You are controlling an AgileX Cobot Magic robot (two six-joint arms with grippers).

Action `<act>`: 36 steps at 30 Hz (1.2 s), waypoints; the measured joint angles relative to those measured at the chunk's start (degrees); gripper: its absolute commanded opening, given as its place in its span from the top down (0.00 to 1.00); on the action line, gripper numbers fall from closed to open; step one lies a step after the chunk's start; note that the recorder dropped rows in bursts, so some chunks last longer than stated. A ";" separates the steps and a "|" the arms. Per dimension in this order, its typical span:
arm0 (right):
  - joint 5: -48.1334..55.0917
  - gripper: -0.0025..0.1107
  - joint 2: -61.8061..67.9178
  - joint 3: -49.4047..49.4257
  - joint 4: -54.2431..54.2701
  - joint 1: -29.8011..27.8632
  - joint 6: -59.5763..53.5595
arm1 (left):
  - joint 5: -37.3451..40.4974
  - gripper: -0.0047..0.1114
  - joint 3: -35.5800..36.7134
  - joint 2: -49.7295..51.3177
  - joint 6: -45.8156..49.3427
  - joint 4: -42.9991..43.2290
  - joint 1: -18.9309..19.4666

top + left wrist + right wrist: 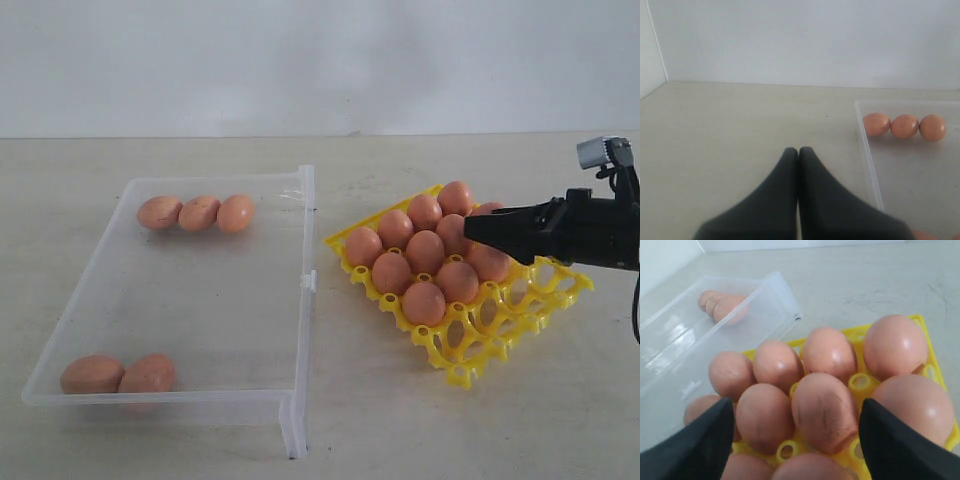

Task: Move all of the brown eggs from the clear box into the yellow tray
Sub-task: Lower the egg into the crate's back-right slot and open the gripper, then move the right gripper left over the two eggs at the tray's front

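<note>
The clear box lies on the left with three brown eggs in a row at its far end and two more at its near end. On the right, the yellow tray holds several brown eggs in its left cups. My right gripper hovers over the tray's far right part. In the right wrist view the right gripper is open, nothing held, with tray eggs below it. My left gripper is shut and empty over bare table, beside the clear box; it does not show in the exterior view.
The tray's near right cups stand open. A pale wall rises behind the table. The box's thicker rim flange faces the tray, with a strip of bare table between them.
</note>
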 measured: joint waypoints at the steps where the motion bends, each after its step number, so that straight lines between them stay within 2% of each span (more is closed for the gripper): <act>1: -0.58 0.38 0.00 0.00 0.10 0.00 0.00 | 0.00 1.00 0.00 0.00 0.00 0.00 0.00; 4: -3.68 0.39 0.00 0.00 0.34 0.00 0.12 | 0.00 1.00 0.00 0.00 0.00 0.00 0.00; 7: -4.57 0.51 -0.46 0.00 0.77 0.63 1.47 | 0.00 1.00 0.00 0.00 0.00 0.00 0.00; 12: -4.57 0.92 -5.01 0.00 3.38 6.91 2.35 | 0.00 1.00 0.00 0.00 0.00 0.00 0.00; 13: -4.57 0.98 -6.22 0.00 4.52 9.53 2.22 | 0.00 1.00 0.00 0.00 0.00 0.00 0.00; 19: -2.18 0.98 -9.62 -8.62 12.41 31.88 0.77 | 0.00 1.00 0.00 0.00 0.00 0.00 0.00; 21: 7.13 0.98 -9.66 -13.56 13.63 39.67 0.29 | 0.00 1.00 0.00 0.00 0.00 0.00 0.00; 22: 15.42 0.98 -9.70 -16.41 13.85 43.92 -0.45 | 0.00 1.00 0.00 0.00 0.00 0.00 0.00; 24: 34.70 0.98 -9.55 -22.50 13.67 51.47 -1.88 | 0.00 1.00 0.00 0.00 0.00 0.00 0.00; 25: 49.47 0.98 -8.65 -25.87 13.57 56.11 -2.58 | 0.00 1.00 0.00 0.00 0.00 0.00 0.00; 28: 78.97 0.98 -4.78 -36.32 17.00 63.67 -7.02 | 0.00 1.00 0.00 0.00 0.00 0.00 0.00; 29: 84.77 0.98 -3.32 -39.04 20.53 65.03 -10.44 | 0.00 1.00 0.00 0.00 0.00 0.00 0.00; 30: 90.62 0.98 -2.27 -41.77 25.46 65.73 -14.92 | 0.00 1.00 0.00 0.00 0.00 0.00 0.00; 34: 110.93 0.98 2.04 -57.00 63.93 65.71 -43.40 | 0.00 1.00 0.00 0.00 0.00 0.00 0.00; 36: 120.24 0.98 4.01 -63.44 79.06 65.32 -50.55 | 0.00 1.00 0.00 0.00 0.00 0.00 0.00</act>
